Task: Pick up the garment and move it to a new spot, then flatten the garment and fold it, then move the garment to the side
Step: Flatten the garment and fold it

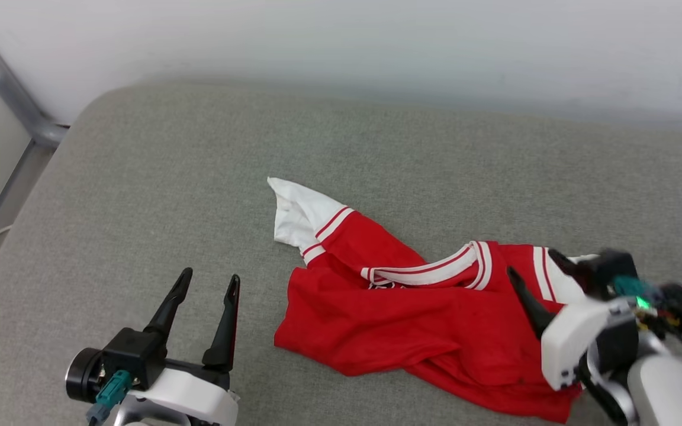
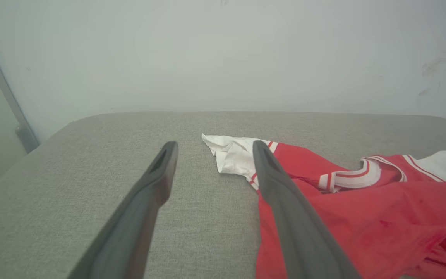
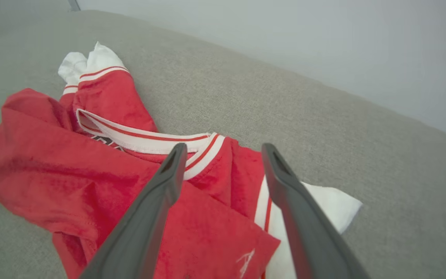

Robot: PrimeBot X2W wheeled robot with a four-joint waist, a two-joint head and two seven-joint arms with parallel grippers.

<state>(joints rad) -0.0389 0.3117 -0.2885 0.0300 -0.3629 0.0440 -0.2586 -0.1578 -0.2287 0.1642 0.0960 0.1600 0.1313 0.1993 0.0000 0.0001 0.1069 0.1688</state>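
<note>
The garment (image 1: 412,313) is a red T-shirt with white sleeves and striped trim, lying crumpled on the grey cushioned surface (image 1: 199,177). One white sleeve (image 1: 296,216) points to the far left, and the collar (image 1: 436,272) faces up. My left gripper (image 1: 208,283) stands open over bare cushion, left of the garment (image 2: 362,217). My right gripper (image 1: 533,263) hangs open above the garment's (image 3: 91,186) right shoulder, its fingers spread over the red cloth and the other white sleeve (image 3: 323,209), holding nothing.
A pale wall (image 1: 376,47) rises behind the cushion. A grey metal post (image 1: 15,94) runs down at the far left, past the cushion's rounded left edge. Bare cushion lies left of the garment and beyond it.
</note>
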